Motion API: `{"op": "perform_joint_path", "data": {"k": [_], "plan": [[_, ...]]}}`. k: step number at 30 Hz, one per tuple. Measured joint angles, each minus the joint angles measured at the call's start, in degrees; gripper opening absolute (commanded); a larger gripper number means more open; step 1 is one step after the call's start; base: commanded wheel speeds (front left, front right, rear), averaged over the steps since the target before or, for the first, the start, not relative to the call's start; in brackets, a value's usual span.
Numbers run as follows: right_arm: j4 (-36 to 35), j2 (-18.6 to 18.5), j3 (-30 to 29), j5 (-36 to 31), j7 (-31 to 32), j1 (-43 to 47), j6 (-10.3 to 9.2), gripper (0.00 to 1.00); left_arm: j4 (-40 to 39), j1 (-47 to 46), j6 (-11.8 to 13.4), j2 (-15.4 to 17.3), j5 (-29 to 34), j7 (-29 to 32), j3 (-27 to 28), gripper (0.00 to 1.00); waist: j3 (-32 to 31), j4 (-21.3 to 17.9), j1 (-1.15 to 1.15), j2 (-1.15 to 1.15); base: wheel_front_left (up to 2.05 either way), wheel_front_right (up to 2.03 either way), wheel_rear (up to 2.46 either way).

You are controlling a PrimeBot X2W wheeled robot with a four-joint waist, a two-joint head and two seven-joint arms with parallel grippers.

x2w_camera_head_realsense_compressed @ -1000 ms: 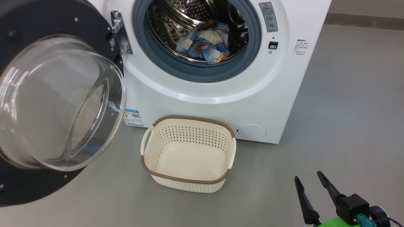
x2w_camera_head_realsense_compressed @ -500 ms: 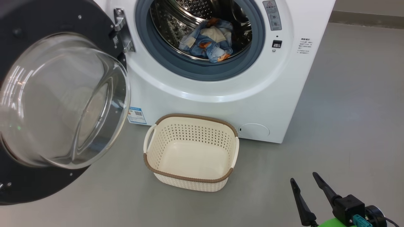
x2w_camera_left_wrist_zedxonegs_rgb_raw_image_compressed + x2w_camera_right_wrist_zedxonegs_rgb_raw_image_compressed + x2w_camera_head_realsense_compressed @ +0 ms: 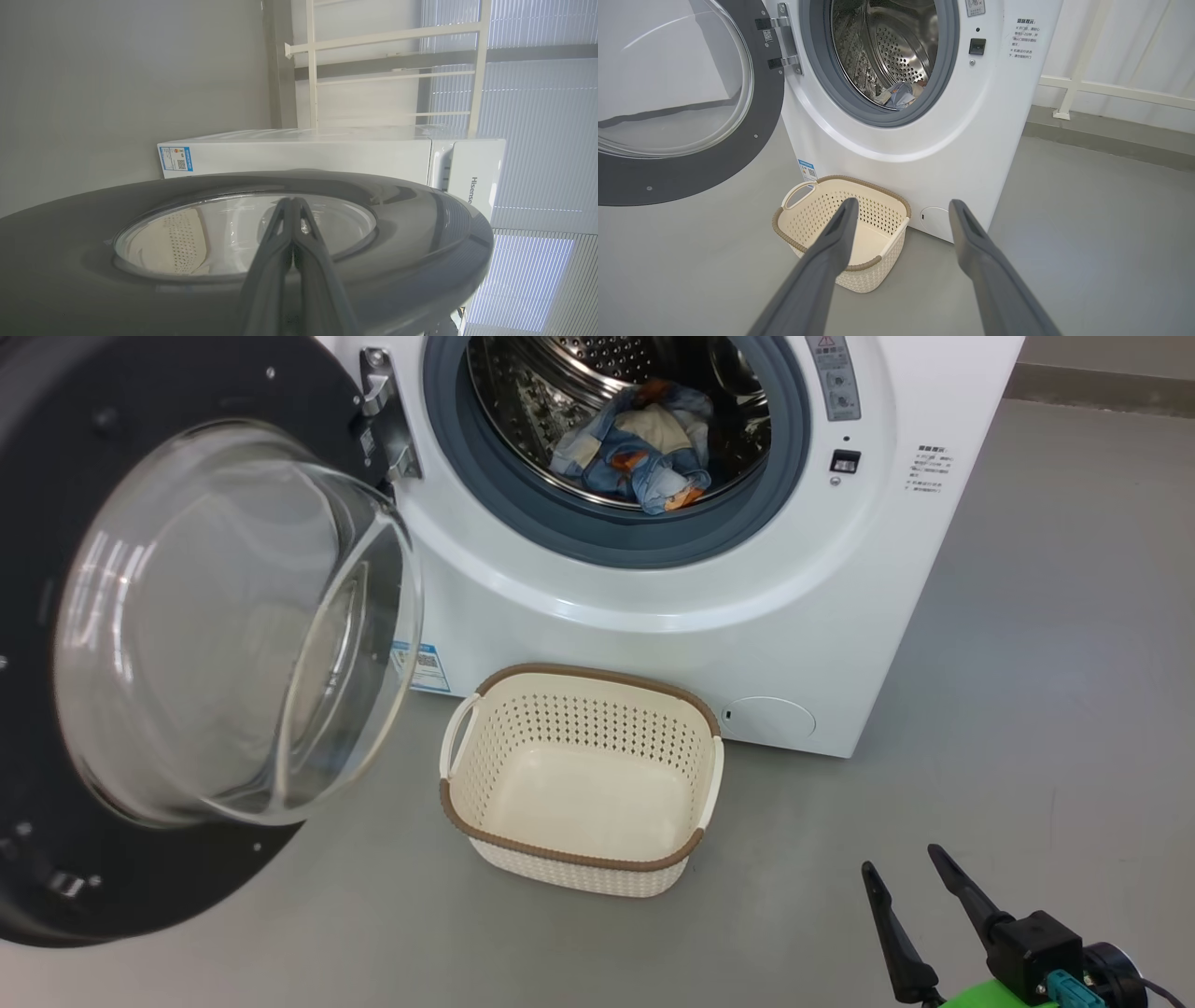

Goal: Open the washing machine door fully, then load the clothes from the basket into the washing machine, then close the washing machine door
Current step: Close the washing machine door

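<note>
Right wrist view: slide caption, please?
Open right gripper faces empty cream perforated basket; blue clothes lie in steel drum.

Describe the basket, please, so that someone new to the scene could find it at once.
Find the white washing machine with its round door swung open. On the floor before it stands the basket: cream, holed sides, brown rim, empty.
</note>
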Motion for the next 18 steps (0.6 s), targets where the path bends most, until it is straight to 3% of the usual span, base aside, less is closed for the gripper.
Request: {"op": "perform_joint_path", "data": {"k": [4,13,18], "plan": [[-0.01,0.14,-0.23,0.01,0.00,-0.07,0.00,1.00,-2.71,1.98,0.11,-2.35,-0.53,3.04,-0.86,0.00,0.22,0.21,0.00,0.00,0.00,0.00,0.00],[-0.57,0.73,-1.72,0.09,0.00,-0.28,0.00,1.00,-12.88,6.88,3.91,-4.35,-1.03,10.77,-3.60,0.00,0.88,0.25,0.00,0.00,0.00,0.00,0.00],[-0.77,1.03,-2.11,0.09,0.00,-0.56,0.00,1.00,-20.51,8.85,6.41,-8.26,-1.38,13.57,-5.52,0.00,1.18,0.36,0.00,0.00,0.00,0.00,0.00]]}}
